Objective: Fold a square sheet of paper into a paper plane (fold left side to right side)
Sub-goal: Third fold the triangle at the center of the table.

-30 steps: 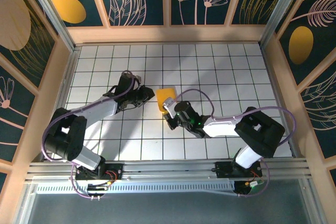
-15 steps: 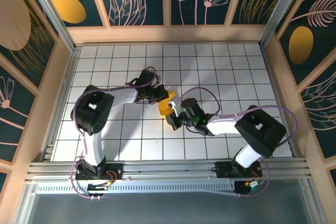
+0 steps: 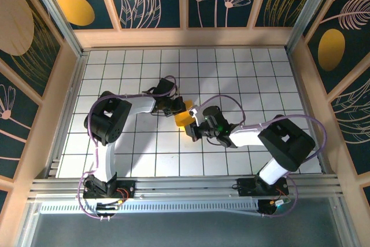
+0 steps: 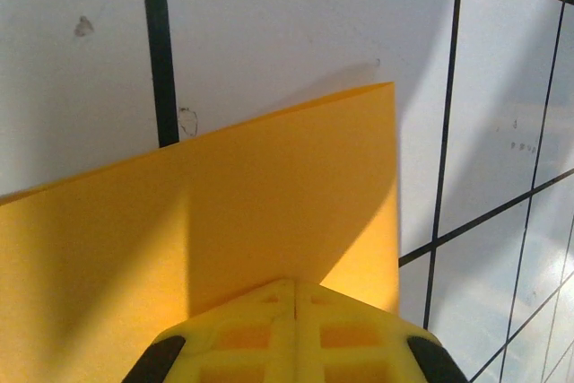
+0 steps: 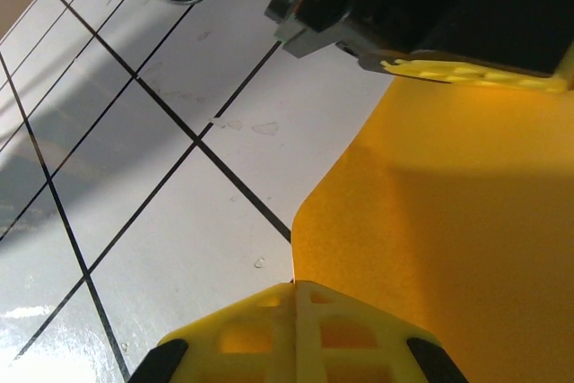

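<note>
The square sheet of paper (image 3: pixel 184 118) is a small yellow-orange piece lying mid-table between both grippers. My left gripper (image 3: pixel 177 107) comes in from the left and is shut on its far-left edge. In the left wrist view the paper (image 4: pixel 224 213) spreads out from the closed tips of the left gripper (image 4: pixel 294 286). My right gripper (image 3: pixel 192 123) is shut on the near-right edge. In the right wrist view the paper (image 5: pixel 448 239) curves up from the right gripper (image 5: pixel 293 288), and the left gripper's fingers (image 5: pixel 466 72) touch its far edge.
The white gridded tabletop (image 3: pixel 243 79) is bounded by wooden walls (image 3: pixel 185 37) at the back and sides. A metal rail (image 3: pixel 185 186) holding the arm bases runs along the near edge. Purple cables loop over both arms near the paper.
The left arm swung in from the left to the paper and its jaws closed on the edge. The right gripper stayed shut on the paper and barely moved.
</note>
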Action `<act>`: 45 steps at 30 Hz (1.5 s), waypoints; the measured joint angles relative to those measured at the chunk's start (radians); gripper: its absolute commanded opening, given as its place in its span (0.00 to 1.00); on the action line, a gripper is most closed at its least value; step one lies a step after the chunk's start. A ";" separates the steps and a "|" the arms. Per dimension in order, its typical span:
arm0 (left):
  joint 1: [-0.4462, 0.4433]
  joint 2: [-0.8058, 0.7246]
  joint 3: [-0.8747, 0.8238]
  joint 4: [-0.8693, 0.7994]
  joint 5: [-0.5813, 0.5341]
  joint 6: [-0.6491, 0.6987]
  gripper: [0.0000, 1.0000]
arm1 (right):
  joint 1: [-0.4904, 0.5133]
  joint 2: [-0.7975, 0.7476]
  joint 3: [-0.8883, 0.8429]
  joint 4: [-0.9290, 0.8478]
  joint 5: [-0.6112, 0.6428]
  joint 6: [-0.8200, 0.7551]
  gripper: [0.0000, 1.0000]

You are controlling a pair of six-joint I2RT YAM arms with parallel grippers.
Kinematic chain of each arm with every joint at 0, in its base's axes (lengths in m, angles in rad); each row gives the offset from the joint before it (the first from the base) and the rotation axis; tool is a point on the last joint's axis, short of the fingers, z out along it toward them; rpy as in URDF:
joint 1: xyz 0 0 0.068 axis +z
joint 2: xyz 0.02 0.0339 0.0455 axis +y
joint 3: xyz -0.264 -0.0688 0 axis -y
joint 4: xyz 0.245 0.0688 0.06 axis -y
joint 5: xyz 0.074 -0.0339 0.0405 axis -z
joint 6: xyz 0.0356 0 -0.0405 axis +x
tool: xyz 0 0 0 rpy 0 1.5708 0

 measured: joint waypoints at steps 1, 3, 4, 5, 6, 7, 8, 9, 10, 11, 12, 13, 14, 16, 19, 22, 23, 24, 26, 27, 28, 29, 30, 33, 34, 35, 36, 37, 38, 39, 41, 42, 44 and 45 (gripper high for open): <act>-0.001 0.001 0.002 -0.003 -0.003 0.005 0.00 | -0.008 0.000 0.000 0.000 -0.002 0.008 0.00; -0.002 0.003 0.007 -0.008 -0.010 0.012 0.00 | -0.022 0.000 0.000 0.000 -0.002 0.016 0.00; -0.004 0.003 0.009 -0.009 -0.013 0.016 0.00 | -0.029 0.000 0.000 -0.001 -0.002 0.019 0.00; -0.005 0.004 0.011 -0.012 -0.014 0.019 0.00 | -0.035 0.001 0.000 -0.003 -0.001 0.022 0.00; -0.006 0.004 0.013 -0.014 -0.016 0.023 0.00 | -0.041 0.003 0.000 -0.006 -0.001 0.025 0.00; -0.006 0.005 0.015 -0.015 -0.018 0.025 0.00 | -0.045 0.005 0.000 -0.011 0.001 0.029 0.00; -0.006 0.006 0.017 -0.016 -0.019 0.026 0.00 | -0.050 0.010 0.001 -0.018 0.003 0.031 0.00; -0.006 0.006 0.018 -0.018 -0.019 0.029 0.00 | -0.052 0.013 0.001 -0.022 0.006 0.032 0.00; -0.006 0.007 0.021 -0.020 -0.020 0.031 0.00 | -0.055 0.018 0.001 -0.028 0.010 0.033 0.00; -0.006 0.007 0.022 -0.022 -0.021 0.033 0.00 | -0.058 0.022 0.001 -0.034 0.014 0.034 0.00; -0.007 0.007 0.022 -0.022 -0.021 0.033 0.00 | -0.059 0.025 0.003 -0.043 0.020 0.035 0.00; -0.008 0.007 0.022 -0.023 -0.021 0.034 0.00 | -0.061 0.028 0.006 -0.048 0.026 0.036 0.00; -0.008 0.008 0.023 -0.023 -0.022 0.034 0.00 | -0.063 0.033 0.012 -0.055 0.031 0.036 0.00; -0.008 0.008 0.023 -0.023 -0.022 0.037 0.00 | -0.065 0.038 0.022 -0.065 0.042 0.036 0.00; -0.008 0.008 0.023 -0.023 -0.022 0.042 0.00 | -0.071 0.043 0.037 -0.072 0.056 0.036 0.00; -0.010 0.008 0.024 -0.023 -0.026 0.048 0.00 | -0.080 0.050 0.050 -0.077 0.064 0.034 0.00; -0.011 0.008 0.024 -0.023 -0.028 0.049 0.00 | -0.082 0.051 0.053 -0.079 0.067 0.032 0.00; -0.012 0.009 0.025 -0.023 -0.030 0.051 0.00 | -0.084 0.053 0.057 -0.083 0.071 0.029 0.00; -0.012 0.009 0.027 -0.024 -0.031 0.054 0.00 | -0.088 0.059 0.063 -0.088 0.079 0.025 0.00; -0.012 0.010 0.027 -0.024 -0.032 0.056 0.00 | -0.090 0.064 0.068 -0.090 0.081 0.021 0.00; -0.012 0.010 0.027 -0.023 -0.032 0.059 0.00 | -0.092 0.069 0.071 -0.092 0.083 0.016 0.00; -0.012 0.010 0.027 -0.023 -0.032 0.060 0.00 | -0.093 0.071 0.072 -0.095 0.086 0.013 0.00; -0.012 0.010 0.027 -0.023 -0.032 0.063 0.00 | -0.094 0.074 0.074 -0.097 0.086 0.011 0.00; -0.013 0.010 0.027 -0.023 -0.032 0.068 0.00 | -0.096 0.083 0.077 -0.098 0.089 0.010 0.00; -0.013 0.010 0.027 -0.023 -0.032 0.070 0.00 | -0.096 0.085 0.079 -0.100 0.090 0.010 0.00; -0.013 0.010 0.027 -0.023 -0.032 0.071 0.00 | -0.096 0.087 0.081 -0.102 0.089 0.010 0.00; -0.013 0.010 0.027 -0.023 -0.032 0.072 0.00 | -0.096 0.089 0.084 -0.105 0.090 0.009 0.00; -0.013 0.010 0.027 -0.023 -0.032 0.074 0.00 | -0.096 0.091 0.085 -0.105 0.090 0.009 0.00; -0.013 0.010 0.027 -0.023 -0.032 0.074 0.00 | -0.096 0.093 0.086 -0.106 0.090 0.009 0.00; -0.013 0.010 0.027 -0.023 -0.032 0.074 0.00 | -0.096 0.095 0.088 -0.106 0.090 0.009 0.00; -0.013 0.010 0.027 -0.023 -0.032 0.074 0.00 | -0.096 0.099 0.091 -0.108 0.094 0.009 0.00; -0.013 0.010 0.027 -0.023 -0.032 0.075 0.00 | -0.096 0.100 0.092 -0.109 0.098 0.008 0.00; -0.013 0.011 0.027 -0.023 -0.032 0.075 0.00 | -0.097 0.102 0.094 -0.115 0.105 0.005 0.00; -0.013 0.011 0.027 -0.023 -0.032 0.074 0.00 | -0.097 0.105 0.096 -0.118 0.109 0.005 0.00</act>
